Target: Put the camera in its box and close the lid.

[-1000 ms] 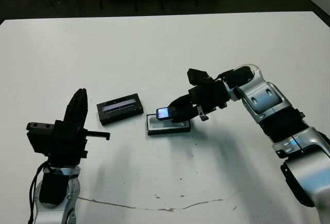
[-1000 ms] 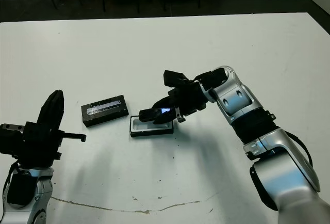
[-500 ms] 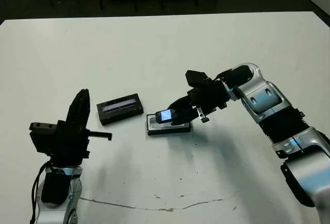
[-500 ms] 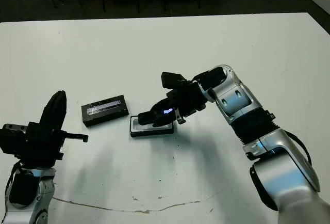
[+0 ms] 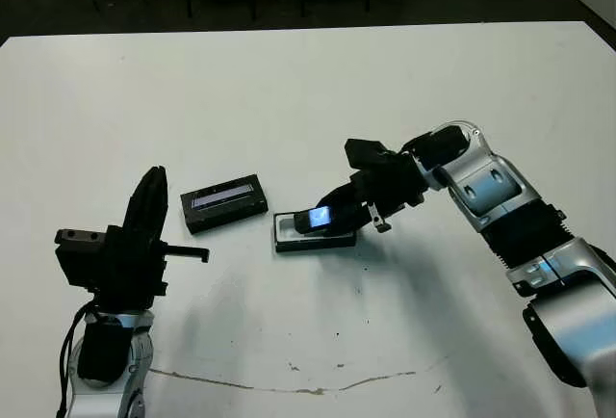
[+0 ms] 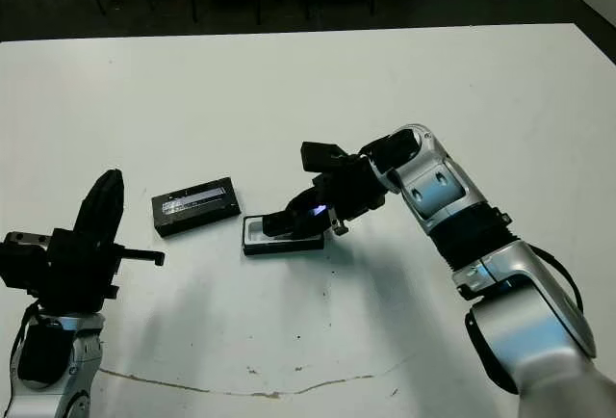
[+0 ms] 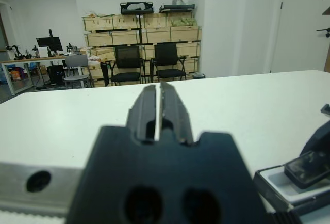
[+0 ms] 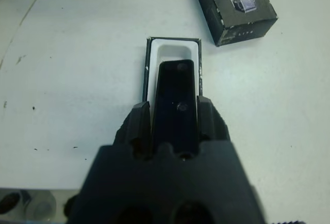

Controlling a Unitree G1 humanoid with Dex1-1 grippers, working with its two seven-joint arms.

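The right gripper is squeezing the camera from both sides, near the middle of the frame. The camera is tilted, right over the box, with its far end dipping into the white inside. The lid lies flat just left of the box. The left gripper, at lower left, points up with its fingers pressed together.

We held the camera in our right gripper, tilted over the box at the table's middle. The lid lay just left of the box, our left gripper farther left.
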